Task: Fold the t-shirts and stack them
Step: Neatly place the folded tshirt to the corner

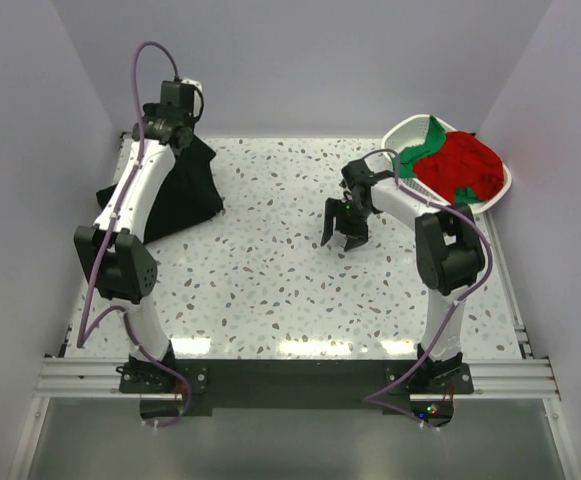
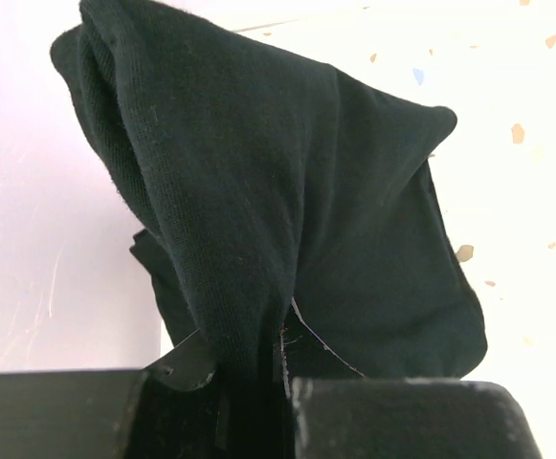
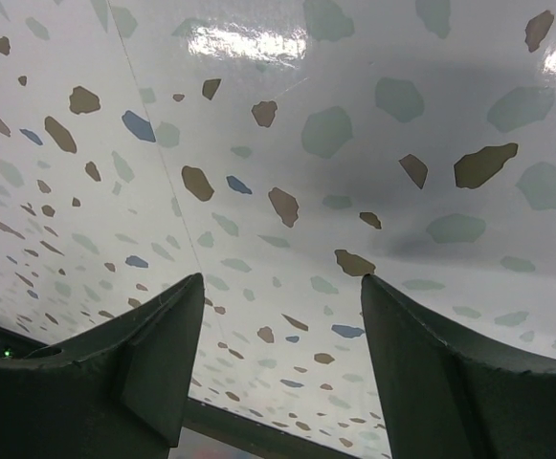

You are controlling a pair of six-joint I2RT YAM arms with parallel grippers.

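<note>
At the table's [image 1: 270,290] far left, the left gripper [image 1: 177,132] pinched a black shirt [image 1: 185,195], holding it up. The right gripper [image 1: 345,238] hung partly open. In the basket [image 1: 402,130] lay red and green shirts [image 1: 465,165].

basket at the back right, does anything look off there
Yes: the white basket sits skewed to the table edges, and the red t-shirt and green t-shirt are heaped unfolded, bulging over its rim.
</note>
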